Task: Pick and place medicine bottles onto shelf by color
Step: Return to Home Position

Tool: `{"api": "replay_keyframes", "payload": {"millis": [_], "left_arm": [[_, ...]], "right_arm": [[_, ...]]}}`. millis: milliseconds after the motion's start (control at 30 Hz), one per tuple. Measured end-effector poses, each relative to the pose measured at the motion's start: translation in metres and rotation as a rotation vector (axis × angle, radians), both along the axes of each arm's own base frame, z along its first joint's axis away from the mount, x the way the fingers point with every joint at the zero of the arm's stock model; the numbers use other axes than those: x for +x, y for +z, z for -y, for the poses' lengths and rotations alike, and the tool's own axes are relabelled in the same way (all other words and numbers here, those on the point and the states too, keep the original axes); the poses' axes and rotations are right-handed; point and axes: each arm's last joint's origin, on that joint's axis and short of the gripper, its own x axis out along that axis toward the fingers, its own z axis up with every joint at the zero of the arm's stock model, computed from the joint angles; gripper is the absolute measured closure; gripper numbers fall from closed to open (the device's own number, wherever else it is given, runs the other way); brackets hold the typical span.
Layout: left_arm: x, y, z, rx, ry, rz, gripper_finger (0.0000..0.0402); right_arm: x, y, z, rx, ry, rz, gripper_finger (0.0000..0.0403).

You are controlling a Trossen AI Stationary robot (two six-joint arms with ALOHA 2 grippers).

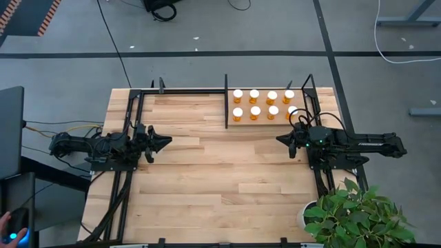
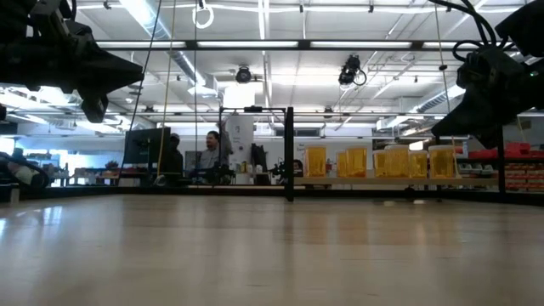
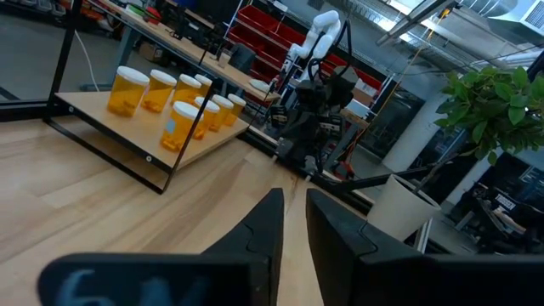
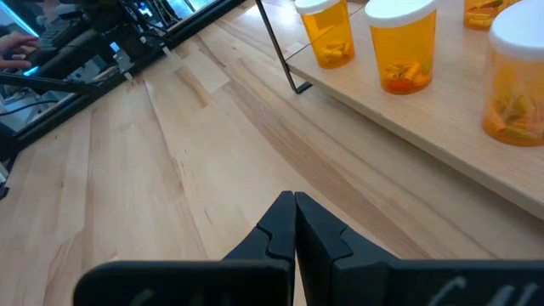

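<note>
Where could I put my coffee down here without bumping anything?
Bare tabletop lies between the left end effector and right end effector. Crowded: the shelf, filled by medicine bottles, and the corner by the plant.

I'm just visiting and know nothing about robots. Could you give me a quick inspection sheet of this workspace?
Surface: planked wooden table.
Job's things: eight medicine bottles upright in two rows on the shelf.
Clutter: potted plant at one table corner.
End effectors: left end effector slightly open, right end effector shut, both empty.
Cables: black cable on the floor behind.
Surroundings: people in the room beyond.
</note>
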Motion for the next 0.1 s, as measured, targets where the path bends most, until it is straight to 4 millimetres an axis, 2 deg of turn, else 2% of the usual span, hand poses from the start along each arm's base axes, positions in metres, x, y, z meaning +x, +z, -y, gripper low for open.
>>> {"api": "replay_keyframes", "payload": {"millis": [100], "left_arm": [[0.0,0.0002,0.0,0.0,0.0,0.001,0.0344]], "right_arm": [[0.0,0.0,0.0,0.0,0.0,0.0,0.0395]]}}
